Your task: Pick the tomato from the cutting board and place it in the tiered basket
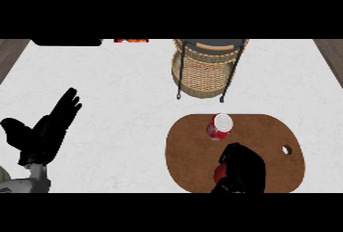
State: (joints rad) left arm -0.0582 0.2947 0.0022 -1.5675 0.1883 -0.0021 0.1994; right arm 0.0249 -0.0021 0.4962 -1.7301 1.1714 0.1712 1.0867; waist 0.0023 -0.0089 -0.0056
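Observation:
A brown oval cutting board [194,149] lies at the lower right of the white counter. My right hand [242,168] is over its near part, fingers curled round a red tomato [219,172], of which only a small red patch shows at the hand's left side. A red can with a white top [220,126] lies on the board's far part, just beyond the hand. The wicker tiered basket [204,68] on its black wire frame stands past the board at the top centre. My left hand [46,131] rests open at the left, fingers pointing up.
A dark object [67,42] and something red-orange [130,40] sit at the counter's far edge, top left. Dark wood shows beyond the counter at both upper corners. The board has a small hole [286,149] near its right end.

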